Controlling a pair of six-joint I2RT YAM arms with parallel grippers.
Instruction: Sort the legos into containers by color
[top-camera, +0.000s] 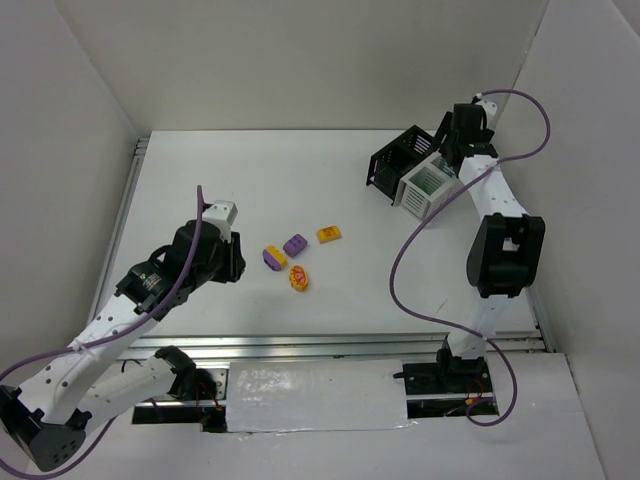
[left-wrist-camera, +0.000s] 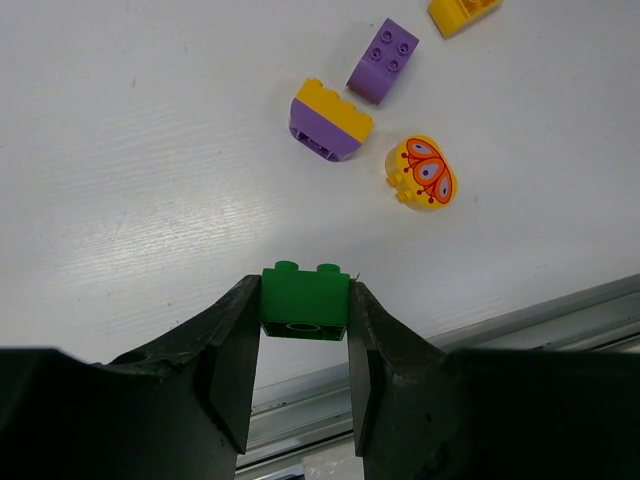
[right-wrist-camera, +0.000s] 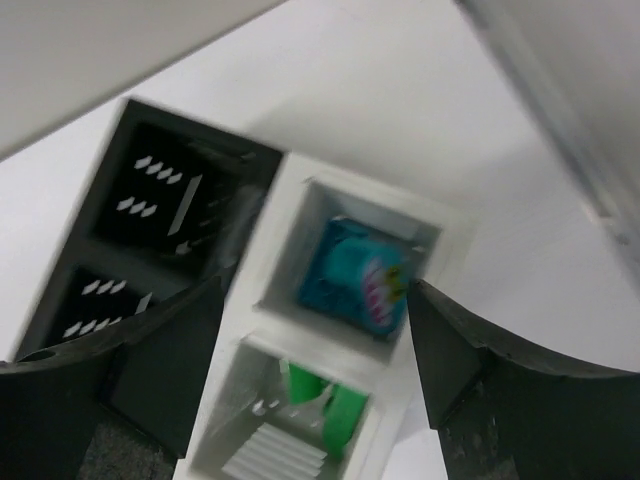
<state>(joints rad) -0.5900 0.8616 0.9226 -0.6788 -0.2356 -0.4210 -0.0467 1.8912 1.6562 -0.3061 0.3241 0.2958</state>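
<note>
Two containers stand touching at the table's (top-camera: 200, 180) far right: black bin (top-camera: 398, 160) and white bin (top-camera: 425, 188), both slatted. In the white bin, a teal brick (right-wrist-camera: 355, 275) and a green piece (right-wrist-camera: 325, 405) are seen in separate compartments.

Right gripper (right-wrist-camera: 315, 345): poised over the bins, jaws spread wide, nothing held.

Left gripper (left-wrist-camera: 305, 295): clamped on a green brick (left-wrist-camera: 305, 312) across its flat sides, held up over the table's left-middle part.

Four loose bricks at mid-table: yellow-purple brick (left-wrist-camera: 328, 120), purple brick (left-wrist-camera: 383, 62), yellow brick (left-wrist-camera: 462, 10), patterned oval (left-wrist-camera: 422, 172).

All are judged light, rigid and smooth. Flat opposing walls are recommended for gripping. The oval's curved shell is judged likely to slip.
</note>
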